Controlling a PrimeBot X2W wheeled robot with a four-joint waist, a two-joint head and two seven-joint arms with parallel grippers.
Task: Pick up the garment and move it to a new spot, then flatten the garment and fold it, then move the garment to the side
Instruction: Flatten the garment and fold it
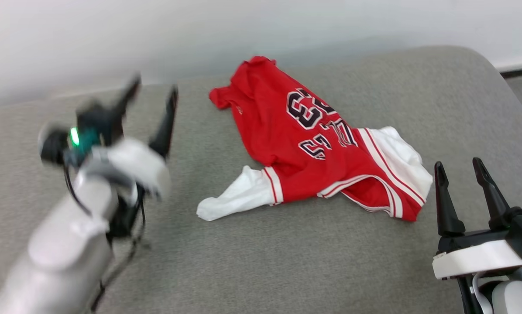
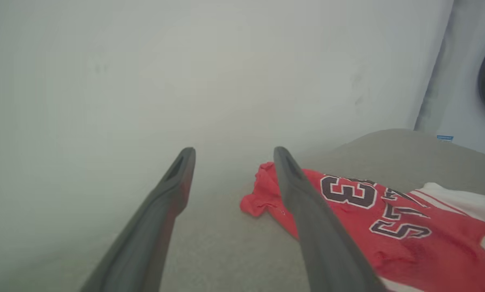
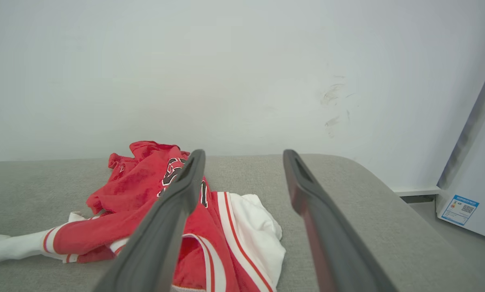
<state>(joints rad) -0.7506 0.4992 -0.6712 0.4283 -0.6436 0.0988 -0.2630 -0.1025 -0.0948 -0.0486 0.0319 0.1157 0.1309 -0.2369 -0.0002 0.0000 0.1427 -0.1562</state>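
The garment (image 1: pixel 313 161) lies crumpled on the grey cushion (image 1: pixel 287 261). It is around the middle of the cushion and reaches toward the back edge, where the white wall (image 1: pixel 243 26) stands. It is a red jersey with the black-and-white number and letters facing up. One white sleeve points to the front left and the other white sleeve is bunched on the right side, with red-white striped trim beside it.

The left pincer (image 1: pixel 155 87) is over the left part of the cushion, near the back edge, and looks blurred in the head view. Its two dark fingers are spread apart and hold nothing. In the left wrist view, the left pincer (image 2: pixel 234 152) points to the wall, and the garment (image 2: pixel 388 219) is on its right.

The right pincer (image 1: pixel 458 165) is near the right edge of the cushion, just beside the bunched white sleeve and not touching it. Its fingers are also spread and empty. In the right wrist view, the right pincer (image 3: pixel 244 154) has the garment (image 3: pixel 145 182) partly behind its left finger.
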